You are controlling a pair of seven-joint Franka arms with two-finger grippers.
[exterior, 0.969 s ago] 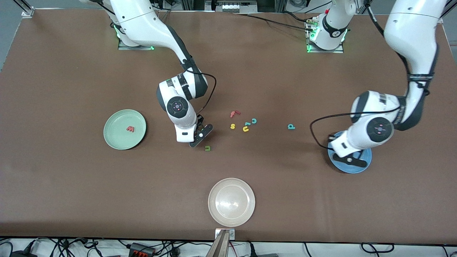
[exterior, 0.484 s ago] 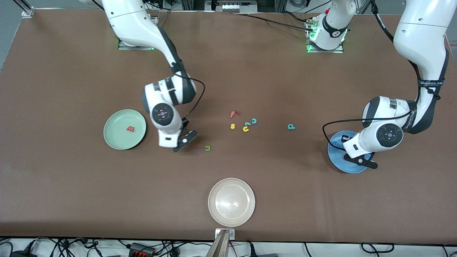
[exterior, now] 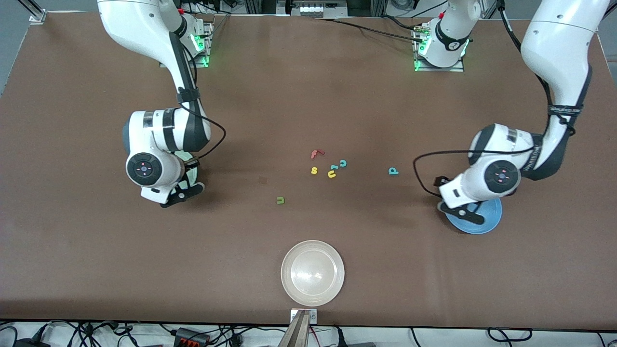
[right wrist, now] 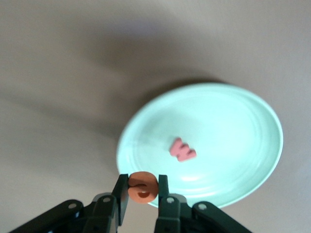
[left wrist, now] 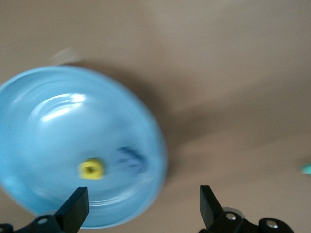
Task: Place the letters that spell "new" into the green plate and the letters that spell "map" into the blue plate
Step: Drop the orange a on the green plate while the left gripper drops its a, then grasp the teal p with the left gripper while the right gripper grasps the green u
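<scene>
My right gripper [right wrist: 142, 187] is shut on the orange e [right wrist: 142, 188] and hangs over the rim of the green plate [right wrist: 233, 126]. The salmon w [right wrist: 182, 149] lies in that plate. In the front view the right gripper [exterior: 181, 195] and its wrist hide most of the plate. My left gripper [left wrist: 142, 204] is open and holds nothing above the edge of the blue plate [left wrist: 48, 121]. The yellow a [left wrist: 91, 169] and blue m [left wrist: 131, 160] lie in it. The teal p [exterior: 393, 170] and dark green n [exterior: 280, 200] lie on the table.
A loose cluster lies mid-table: red f [exterior: 315, 153], yellow s [exterior: 314, 170], teal c [exterior: 342, 163] and yellow u [exterior: 331, 174]. A beige plate [exterior: 313, 273] sits near the table's front edge. The left gripper [exterior: 462, 212] covers part of the blue plate [exterior: 489, 217].
The right arm has swung from beside the n over to the green plate, carrying the e. The left gripper has opened over the blue plate.
</scene>
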